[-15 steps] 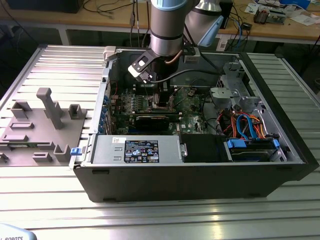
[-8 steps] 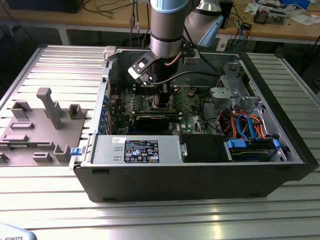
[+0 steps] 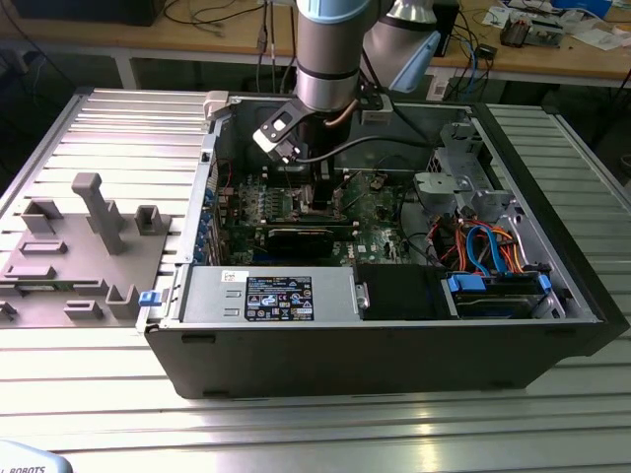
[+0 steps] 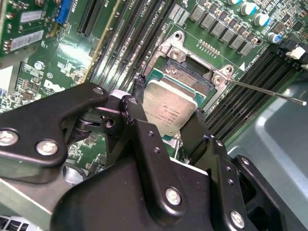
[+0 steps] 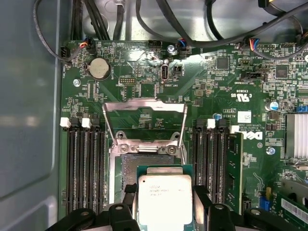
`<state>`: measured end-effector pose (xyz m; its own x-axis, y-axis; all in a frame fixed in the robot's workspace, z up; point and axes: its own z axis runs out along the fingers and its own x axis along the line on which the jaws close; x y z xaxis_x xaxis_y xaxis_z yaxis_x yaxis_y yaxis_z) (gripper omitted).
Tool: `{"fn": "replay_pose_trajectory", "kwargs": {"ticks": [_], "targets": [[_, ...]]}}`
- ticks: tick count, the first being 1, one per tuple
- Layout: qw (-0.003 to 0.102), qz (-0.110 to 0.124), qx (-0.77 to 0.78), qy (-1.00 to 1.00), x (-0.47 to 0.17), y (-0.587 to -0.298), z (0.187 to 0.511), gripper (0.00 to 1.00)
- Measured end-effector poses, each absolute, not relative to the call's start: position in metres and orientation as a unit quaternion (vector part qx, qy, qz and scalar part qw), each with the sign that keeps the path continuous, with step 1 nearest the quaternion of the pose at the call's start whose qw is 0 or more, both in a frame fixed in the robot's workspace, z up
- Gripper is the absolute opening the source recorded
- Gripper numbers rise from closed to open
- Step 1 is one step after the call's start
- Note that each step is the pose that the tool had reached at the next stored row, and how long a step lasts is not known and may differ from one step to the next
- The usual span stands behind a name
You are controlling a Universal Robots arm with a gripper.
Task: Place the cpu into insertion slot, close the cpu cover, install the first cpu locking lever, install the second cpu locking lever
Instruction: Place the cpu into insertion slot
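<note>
My gripper [image 4: 166, 109] is shut on the cpu [image 4: 169, 107], a flat silver-grey square pinched by two opposite edges between the black fingers [image 4: 136, 98]. In both wrist views the cpu [image 5: 164, 198] hangs over the near part of the insertion slot [image 5: 144, 167], and the slot's dark contact field [image 4: 190, 72] shows beyond it. I cannot tell whether the chip touches the slot. The cpu cover [image 5: 144, 103] stands swung open behind the slot. A thin locking lever [image 4: 269, 92] sticks out sideways, unlatched. In the exterior view the gripper [image 3: 321, 193] reaches down into the open computer case.
Long black memory slots [image 5: 82, 163] flank the socket on both sides, one holding a green module [image 5: 235, 168]. Cables [image 5: 192, 29] run along the board's far edge. The case wall [image 3: 394, 345], a drive bay with orange and blue cables [image 3: 483, 246] and a black card [image 3: 296, 236] surround the work area.
</note>
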<state>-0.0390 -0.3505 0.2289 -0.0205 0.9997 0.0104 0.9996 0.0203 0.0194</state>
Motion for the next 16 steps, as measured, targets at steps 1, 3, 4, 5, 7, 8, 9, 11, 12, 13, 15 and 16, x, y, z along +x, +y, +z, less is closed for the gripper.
{"fn": "replay_pose_trajectory", "kwargs": {"ticks": [1,3,4,5,7,8,9,11,12,13,15,16], "targets": [[0.006,0.007,0.700,0.714,-0.0390,-0.3484,0.2288,0.55],[0.015,-0.002,0.700,0.714,-0.0390,-0.3437,0.2284,0.55],[0.016,-0.003,0.700,0.714,-0.0390,-0.3422,0.2279,0.55],[0.016,-0.003,0.700,0.714,-0.0389,-0.3415,0.2271,0.55],[0.016,-0.002,0.700,0.714,-0.0390,-0.3408,0.2256,0.55],[0.016,-0.002,0.700,0.714,-0.0390,-0.3407,0.2251,0.55],[0.016,-0.002,0.700,0.714,-0.0390,-0.3406,0.2244,0.55],[0.015,-0.002,0.700,0.714,-0.0390,-0.3405,0.2233,0.55],[0.016,-0.002,0.700,0.714,-0.0390,-0.3405,0.2230,0.55],[0.016,-0.002,0.700,0.714,-0.0390,-0.3405,0.2226,0.55],[0.016,-0.002,0.700,0.714,-0.0390,-0.3404,0.2221,0.55],[0.015,-0.002,0.700,0.714,-0.0390,-0.3404,0.2219,0.55]]}}
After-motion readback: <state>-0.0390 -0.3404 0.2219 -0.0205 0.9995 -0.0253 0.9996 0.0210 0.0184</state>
